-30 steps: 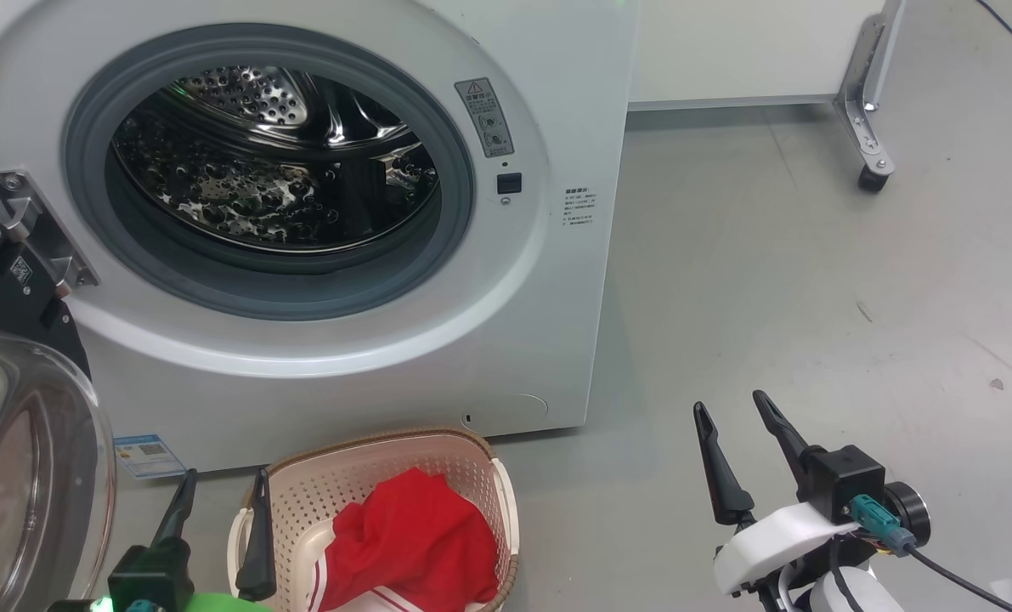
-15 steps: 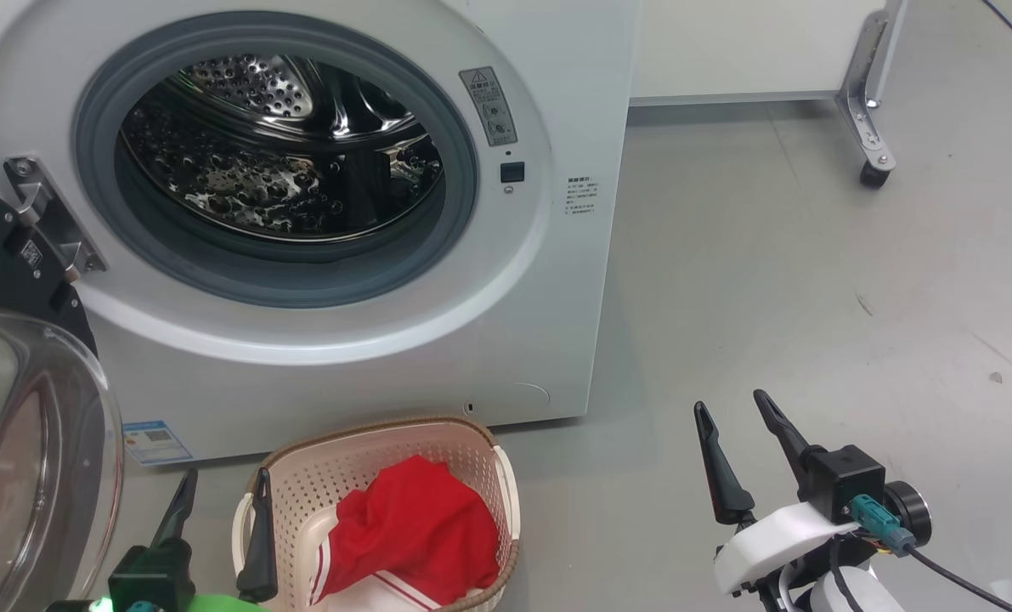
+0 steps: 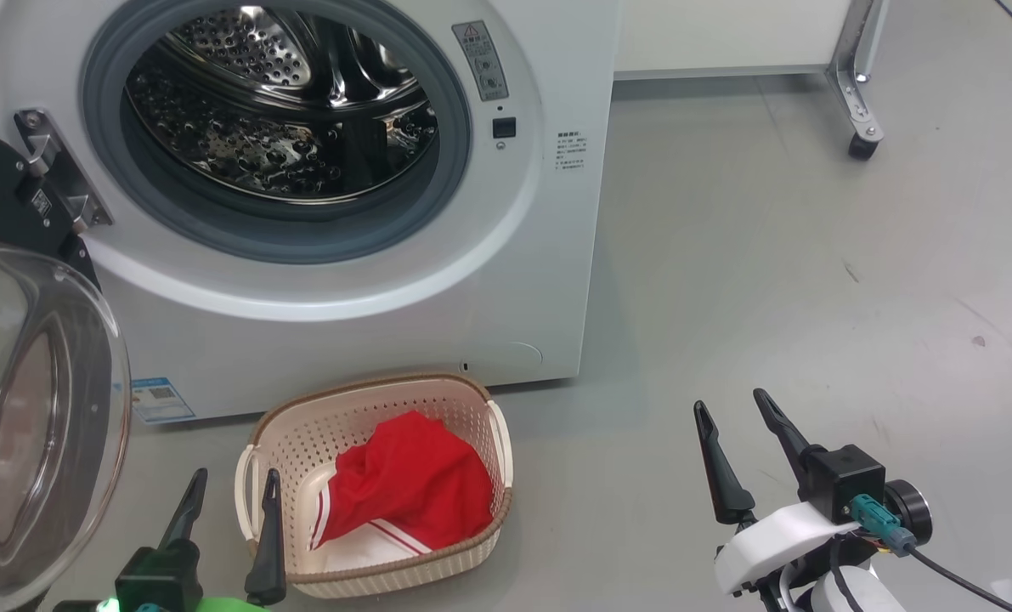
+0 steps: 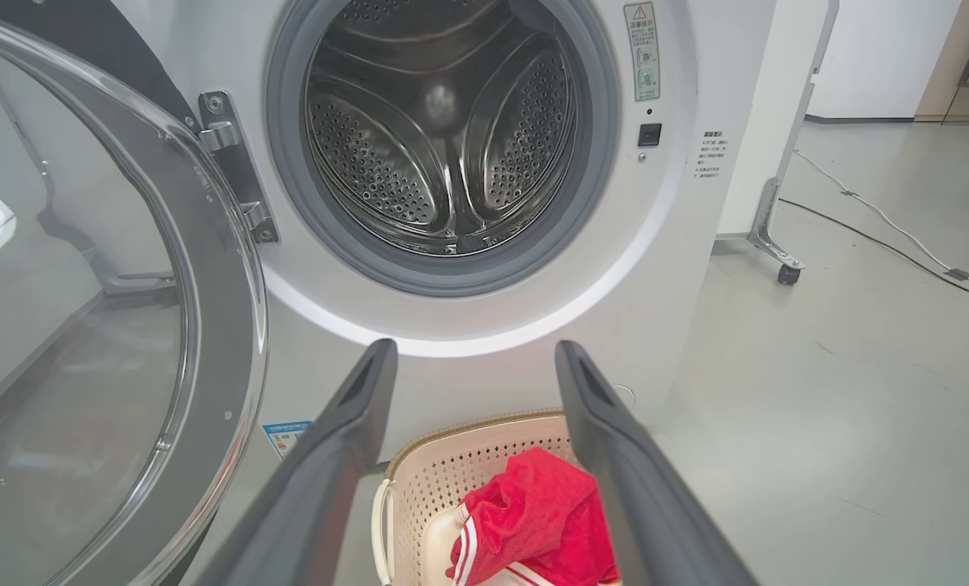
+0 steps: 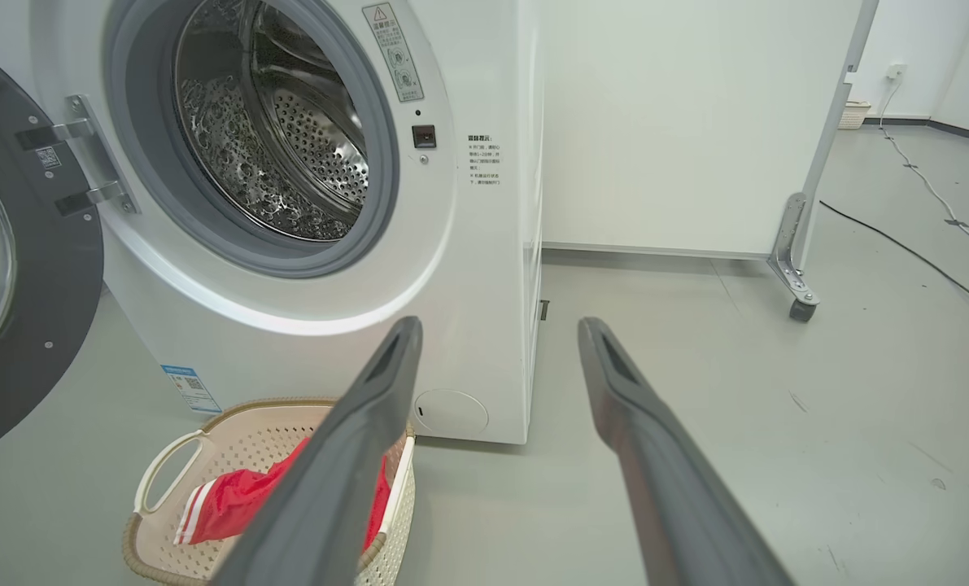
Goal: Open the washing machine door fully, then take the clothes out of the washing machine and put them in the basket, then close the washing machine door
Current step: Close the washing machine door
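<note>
The washing machine (image 3: pixel 522 280) stands with its steel drum (image 3: pixel 276 110) bare as far as the head view reaches. The lowest lip behind the grey gasket is hard to read, so a small leftover piece there cannot be ruled out. The washing machine door (image 3: pixel 38 382) hangs swung wide at the left of the washing machine's opening, its glass bowl bulging outward. The basket (image 3: pixel 327 433) sits on the floor just in front of the washing machine, below the opening, and the clothes (image 3: pixel 412 484) lie bunched inside it. I judge that closing the door is what remains.

The left end effector (image 3: pixel 236 480) hovers in front of the washing machine, between the door and the basket's left handle, fingers spread and holding nothing. The right end effector (image 3: pixel 728 401) hangs off the washing machine's right front corner over bare floor, likewise spread and empty.

The hazards lie in that last swing. The door's face is glossy and curved, so a finger pressing on the bowl rather than the black rim could skate off and leave the door half shut. A weak push may bring it to the gasket without latching. The left end effector is close to the basket's handle — a careless sideways reach toward the door could hook it and drag the basket or spill the clothes.
</note>
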Controlling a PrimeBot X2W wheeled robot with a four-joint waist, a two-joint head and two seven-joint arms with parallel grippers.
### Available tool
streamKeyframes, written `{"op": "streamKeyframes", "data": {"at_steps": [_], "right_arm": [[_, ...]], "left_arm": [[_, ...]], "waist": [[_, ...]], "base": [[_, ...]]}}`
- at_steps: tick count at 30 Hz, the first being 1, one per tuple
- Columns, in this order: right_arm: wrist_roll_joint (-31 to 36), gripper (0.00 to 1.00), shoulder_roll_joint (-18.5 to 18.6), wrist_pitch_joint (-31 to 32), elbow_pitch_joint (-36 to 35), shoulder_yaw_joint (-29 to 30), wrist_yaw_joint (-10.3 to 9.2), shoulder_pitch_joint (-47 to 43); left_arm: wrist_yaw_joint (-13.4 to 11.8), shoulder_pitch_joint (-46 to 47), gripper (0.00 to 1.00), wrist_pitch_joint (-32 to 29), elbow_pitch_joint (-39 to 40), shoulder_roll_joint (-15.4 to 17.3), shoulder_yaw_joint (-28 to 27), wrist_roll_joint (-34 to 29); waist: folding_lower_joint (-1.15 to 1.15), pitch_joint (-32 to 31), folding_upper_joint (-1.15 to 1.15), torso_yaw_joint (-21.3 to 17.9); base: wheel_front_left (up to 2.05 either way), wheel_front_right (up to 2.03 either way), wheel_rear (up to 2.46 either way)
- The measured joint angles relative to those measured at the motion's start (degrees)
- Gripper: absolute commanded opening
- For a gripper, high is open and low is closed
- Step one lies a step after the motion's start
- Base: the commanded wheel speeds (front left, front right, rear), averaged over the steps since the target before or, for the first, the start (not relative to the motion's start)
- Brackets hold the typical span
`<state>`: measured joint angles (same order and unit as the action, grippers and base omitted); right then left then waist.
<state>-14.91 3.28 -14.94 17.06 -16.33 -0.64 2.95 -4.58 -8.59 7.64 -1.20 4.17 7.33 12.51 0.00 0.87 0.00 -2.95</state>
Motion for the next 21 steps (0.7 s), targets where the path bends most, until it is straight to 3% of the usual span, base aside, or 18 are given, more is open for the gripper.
{"op": "streamKeyframes", "data": {"at_steps": [21], "right_arm": [[0.0,1.0,-0.1,0.0,0.1,0.7,0.01,0.0]], "left_arm": [[0.0,-0.1,1.0,-0.6,1.9,0.3,0.0,0.0]], "waist": [[0.0,0.6,0.0,0.2]], "base": [[-0.45,0.45,0.0]]}}
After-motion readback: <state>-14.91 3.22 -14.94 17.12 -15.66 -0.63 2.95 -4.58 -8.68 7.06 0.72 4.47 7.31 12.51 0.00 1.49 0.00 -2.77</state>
